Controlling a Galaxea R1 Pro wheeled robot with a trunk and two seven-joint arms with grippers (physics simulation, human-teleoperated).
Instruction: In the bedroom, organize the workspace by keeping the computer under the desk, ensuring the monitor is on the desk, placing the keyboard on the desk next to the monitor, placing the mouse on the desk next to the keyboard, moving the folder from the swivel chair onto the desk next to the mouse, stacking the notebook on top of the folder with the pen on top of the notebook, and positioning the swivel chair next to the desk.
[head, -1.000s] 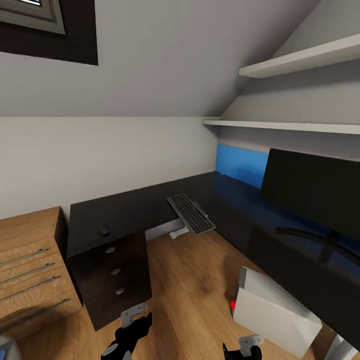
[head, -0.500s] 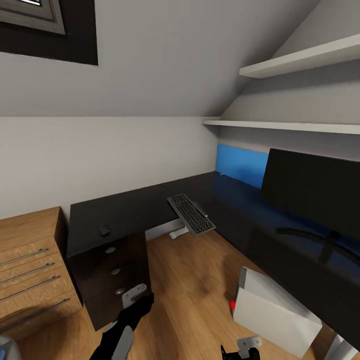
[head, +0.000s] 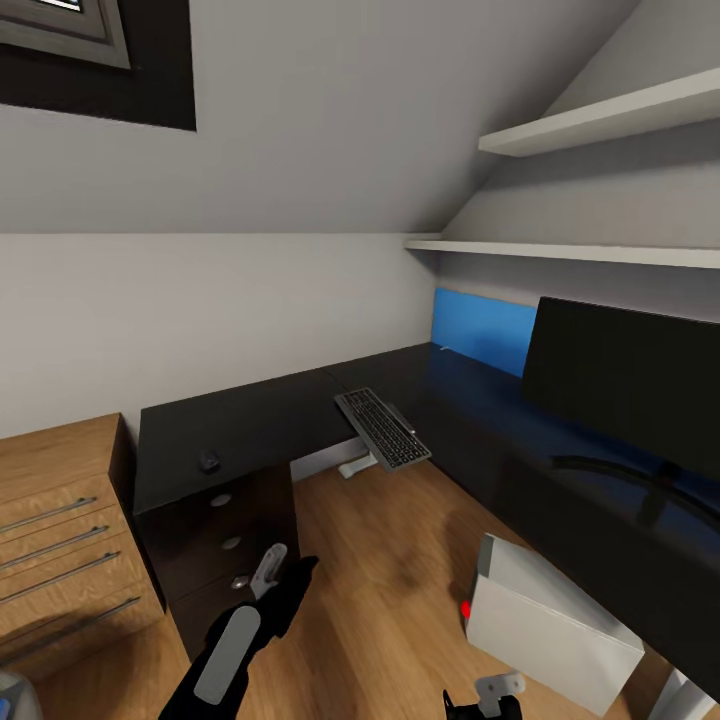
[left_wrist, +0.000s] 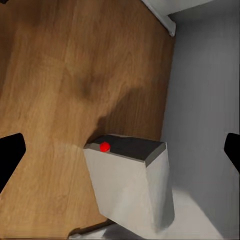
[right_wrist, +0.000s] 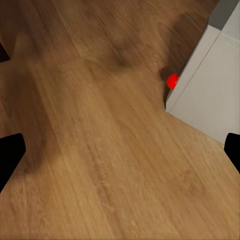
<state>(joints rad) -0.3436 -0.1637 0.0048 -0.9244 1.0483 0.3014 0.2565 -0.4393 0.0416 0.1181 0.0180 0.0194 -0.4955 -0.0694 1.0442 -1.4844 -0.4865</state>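
Observation:
The glossy black desk (head: 250, 420) runs in an L along two walls. The monitor (head: 625, 385) stands on its right wing. A small black mouse (head: 209, 461) lies on the left wing above the drawer unit (head: 225, 530). The keyboard (head: 383, 428) rests on the desk top at the inner corner, jutting out over the edge. On the floor at the right sits the light grey computer (head: 550, 620), with a red light, partly under the desk edge, also in the left wrist view (left_wrist: 132, 185). My left gripper (head: 285, 570) hangs open in front of the drawers. My right gripper (head: 485, 700) is low and open, its fingertips (right_wrist: 10, 155) wide apart over the floor.
A light wooden chest of drawers (head: 60, 530) stands left of the desk. A blue wall panel (head: 485, 330) sits behind the desk, with two white shelves (head: 560, 250) above under the sloped ceiling. Wooden floor (head: 390, 580) lies open between desk and computer.
My left arm has risen and reached forward toward the drawer unit. The right arm and the objects have stayed put.

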